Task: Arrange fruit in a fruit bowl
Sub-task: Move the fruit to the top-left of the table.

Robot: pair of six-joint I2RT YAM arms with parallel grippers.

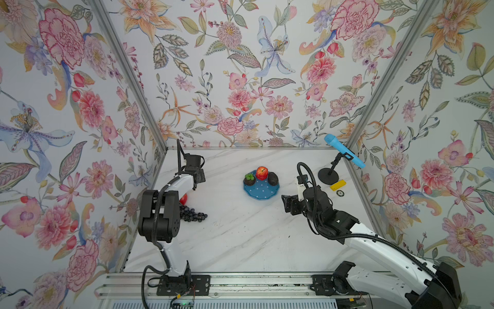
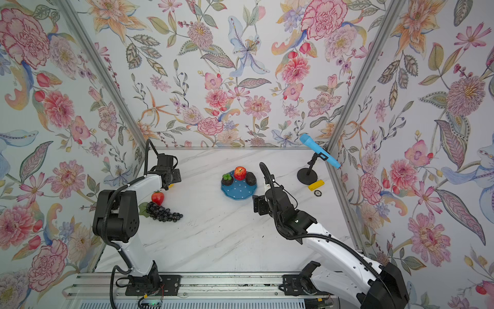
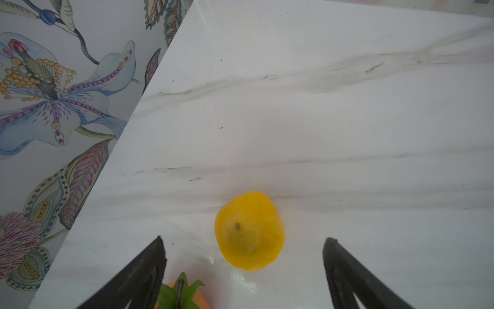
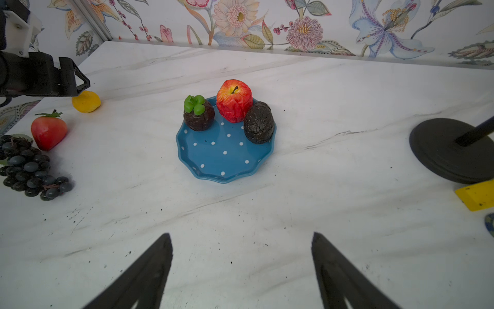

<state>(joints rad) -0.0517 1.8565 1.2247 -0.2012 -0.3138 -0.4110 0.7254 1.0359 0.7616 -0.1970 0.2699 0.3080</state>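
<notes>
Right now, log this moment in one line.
bowl: apple, avocado, green-topped fruit | table: lemon, strawberry, grapes | left hand: open, at lemon | right hand: open, empty

The white-and-black left arm (image 1: pixel 177 184) is folded sharply at the elbow, its wrist well to the left of the blue polka-dot scalloped dish (image 1: pixel 263 194). The black left gripper (image 3: pixel 244 237) tilts downward with its jaws spread wide. The white-and-black right arm (image 1: pixel 374 240) stretches low toward the dish. The black right gripper (image 4: pixel 241 233) stops near the dish, facing it, jaws wide apart and gripping nothing.
</notes>
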